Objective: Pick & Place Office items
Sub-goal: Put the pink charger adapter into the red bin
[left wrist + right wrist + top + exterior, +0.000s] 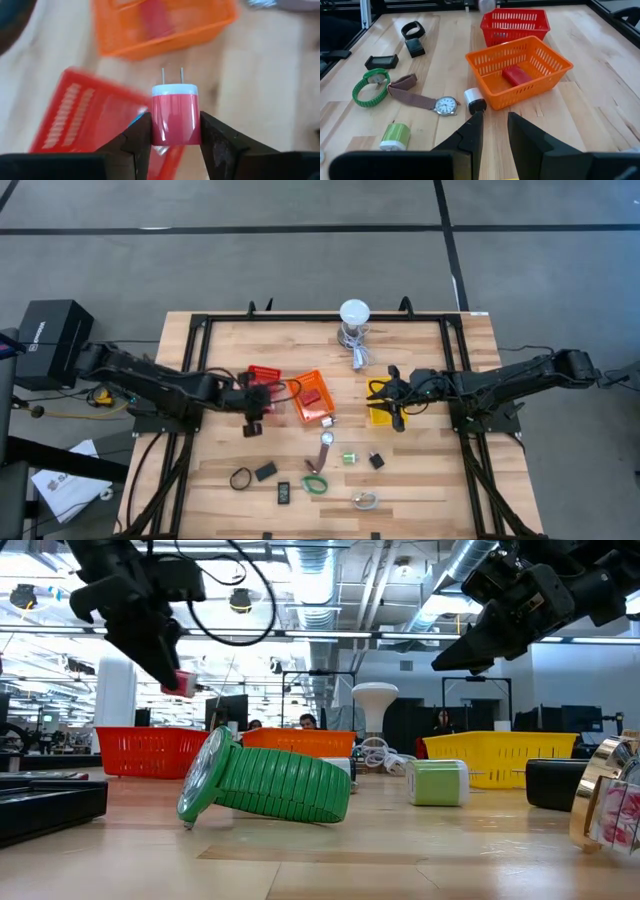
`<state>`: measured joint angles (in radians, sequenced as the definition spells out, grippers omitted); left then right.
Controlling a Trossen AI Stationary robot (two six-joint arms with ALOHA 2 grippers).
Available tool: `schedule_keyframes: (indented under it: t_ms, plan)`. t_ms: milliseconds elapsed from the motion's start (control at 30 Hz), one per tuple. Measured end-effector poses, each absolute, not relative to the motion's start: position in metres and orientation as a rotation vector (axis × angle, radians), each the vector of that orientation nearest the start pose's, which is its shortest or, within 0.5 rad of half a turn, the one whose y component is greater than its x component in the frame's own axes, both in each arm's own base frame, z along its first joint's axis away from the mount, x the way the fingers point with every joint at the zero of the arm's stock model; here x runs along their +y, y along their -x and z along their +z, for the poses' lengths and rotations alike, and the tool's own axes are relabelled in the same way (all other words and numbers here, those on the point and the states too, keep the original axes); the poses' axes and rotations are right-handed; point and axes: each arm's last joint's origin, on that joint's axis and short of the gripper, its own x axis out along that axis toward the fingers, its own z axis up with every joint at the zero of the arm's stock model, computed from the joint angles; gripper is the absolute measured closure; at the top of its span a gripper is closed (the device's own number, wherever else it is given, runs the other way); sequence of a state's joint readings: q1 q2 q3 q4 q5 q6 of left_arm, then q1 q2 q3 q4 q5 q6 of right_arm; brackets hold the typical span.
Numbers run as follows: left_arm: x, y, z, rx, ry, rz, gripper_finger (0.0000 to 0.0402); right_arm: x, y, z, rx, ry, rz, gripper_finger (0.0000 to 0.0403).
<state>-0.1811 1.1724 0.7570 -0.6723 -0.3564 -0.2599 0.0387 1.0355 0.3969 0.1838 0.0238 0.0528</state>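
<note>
The left gripper (175, 137) hangs above the table at the red basket (264, 373), its fingers closed on a red charger plug (174, 117) with a white cap and two metal prongs pointing away from the wrist. In the low view the plug (180, 683) shows as a small red block pinched high above the red basket's (150, 750) rim. The left wrist view is smeared, so the red basket (85, 120) below the plug and the orange basket (165, 22) beyond it are hard to read, and a bluish bit under the fingers cannot be made out.

In the middle, the orange basket (312, 398) holds a red block (517, 76). On the bare wood nearer the front lie a black band ring (241, 478), a black block (266, 471), a green-banded watch (315, 484), a brown-strapped watch (427, 100), a green charger (349, 458) and a white-and-black cylinder (474, 100) just beside the orange basket. In the low view the green-banded watch (265, 785) fills the foreground and hides much behind it.

On the right, the right gripper (398, 402) hovers at the yellow basket (380, 415); its fingers (470, 137) stand narrowly apart with nothing between them. The yellow basket's contents cannot be seen.
</note>
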Motion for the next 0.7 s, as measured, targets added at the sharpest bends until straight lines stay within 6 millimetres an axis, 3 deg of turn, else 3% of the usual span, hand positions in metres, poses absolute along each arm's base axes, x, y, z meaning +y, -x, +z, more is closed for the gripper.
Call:
schedule_keyframes:
  t_ms: [167,367,700]
  plan:
    - [-0.011,-0.199,0.214,1.037,-0.032,0.398,0.0259,0.007,-0.205,0.19,0.453,-0.038,0.003,0.0321]
    - [0.009,-0.187,0.186,1.141,-0.002,0.492,0.0262,0.007,-0.205,0.19,0.453,-0.045,0.001,0.0321]
    - [0.02,-0.182,0.171,1.145,0.09,0.515,0.0241,0.001,-0.206,0.193,0.42,-0.064,-0.033,0.0321]
